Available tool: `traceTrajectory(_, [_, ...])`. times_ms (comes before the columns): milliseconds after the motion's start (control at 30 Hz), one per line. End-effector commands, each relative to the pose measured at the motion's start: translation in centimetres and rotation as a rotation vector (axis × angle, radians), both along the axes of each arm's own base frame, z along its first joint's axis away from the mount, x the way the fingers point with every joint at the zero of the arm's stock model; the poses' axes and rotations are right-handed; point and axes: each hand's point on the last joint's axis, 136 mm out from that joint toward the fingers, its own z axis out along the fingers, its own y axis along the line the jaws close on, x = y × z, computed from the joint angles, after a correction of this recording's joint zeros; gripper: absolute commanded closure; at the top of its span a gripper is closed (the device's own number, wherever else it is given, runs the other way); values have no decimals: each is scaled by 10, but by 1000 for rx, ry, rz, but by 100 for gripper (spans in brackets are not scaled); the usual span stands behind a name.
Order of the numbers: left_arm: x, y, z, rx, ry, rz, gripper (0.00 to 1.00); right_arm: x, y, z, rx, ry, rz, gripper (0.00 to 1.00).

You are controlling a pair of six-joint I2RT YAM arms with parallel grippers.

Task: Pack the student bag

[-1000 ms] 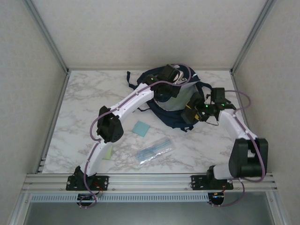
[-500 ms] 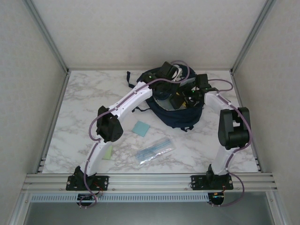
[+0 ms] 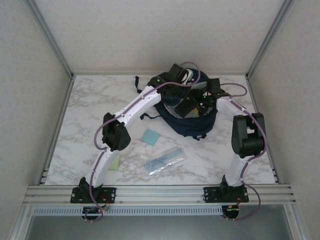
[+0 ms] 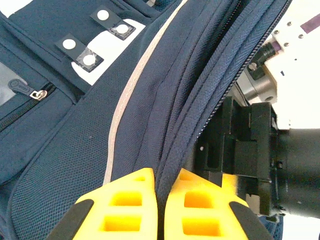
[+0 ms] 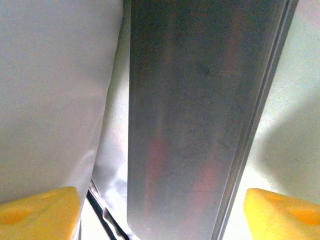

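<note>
Quick status for you: the student bag (image 3: pixel 192 127) sits at the far middle of the marble table (image 3: pixel 90 105), mouth up, with both arms reaching into it. Your left gripper (image 4: pixel 161 186) is pinched together on the zipper-edged rim of the bag, fabric squeezed right between the yellow pads, so it looks like it's holding the opening up for the other arm.

Your right gripper (image 5: pixel 160 210) is down at the opening with its fingers spread wide. A flat grey slab (image 5: pixel 190 110) runs between them, and as far as I can see neither finger touches it. I can't tell what the slab actually is, maybe a slim case or folder. I'd guess it's either just going in or just being let go.

So I'd call this partway at best. At least 3 things are lying out on the table near you: a light blue square (image 3: pixel 150 136), a clear packet with a flat light-blue item in it, and a yellow-green slip (image 3: pixel 115 162) tucked beside the left arm. If those belong in the bag, most of the packing is ahead of you, plus zipping it shut.
</note>
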Motion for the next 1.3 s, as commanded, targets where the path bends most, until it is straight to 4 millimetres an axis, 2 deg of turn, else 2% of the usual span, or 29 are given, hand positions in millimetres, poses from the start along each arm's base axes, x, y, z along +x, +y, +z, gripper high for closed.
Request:
traceTrajectory(0, [-8,2,67,-132,-50,-1,100,10,10,5,24,-89,15,41])
traceTrajectory(33, [-10,2,68,-138,-44,-4,100,16,14,3,48,-110,16,56])
traceTrajectory(67, [-12,1,71,-146,-40,-6,100,22,19,1,76,-123,16,66])
traceTrajectory(100, [-14,1,72,-149,-33,-9,100,27,23,1,103,-137,15,72])
traceTrajectory(167, [-19,-2,75,-165,-18,-20,100,40,33,3,149,-178,12,74])
traceTrajectory(300, [-29,-8,79,-188,1,-42,100,63,42,16,200,-273,8,72])
traceTrajectory(367, [-29,-8,78,-184,3,-39,100,64,47,21,216,-277,30,71])
traceTrajectory(433, [-24,-3,74,-167,2,-11,100,55,46,24,198,-267,57,69])
traceTrajectory(500, [-17,5,68,-148,5,27,100,37,39,23,131,-234,84,64])
traceTrajectory(567, [-11,10,61,-131,4,54,100,12,32,26,60,-207,134,52])
traceTrajectory(633, [-6,14,56,-116,-2,71,100,-11,21,26,-34,-180,181,36])
traceTrajectory(733, [-2,17,49,-99,-4,86,100,-48,-1,27,-175,-148,233,5])
traceTrajectory(767, [1,19,46,-93,-4,94,100,-61,-9,27,-218,-142,245,1])
traceTrajectory(867, [5,24,37,-73,4,108,100,-93,-25,34,-301,-136,274,1])
traceTrajectory(967, [5,25,29,-68,19,113,100,-128,-21,42,-257,-146,337,1])
traceTrajectory(1067, [2,24,25,-78,41,113,98,-165,-19,41,-220,-113,383,4])
traceTrajectory(1167, [-3,22,24,-101,70,105,78,-203,-14,35,-215,-80,429,11])
traceTrajectory(1267, [-9,22,21,-122,104,111,40,-235,-10,23,-256,-44,468,18])
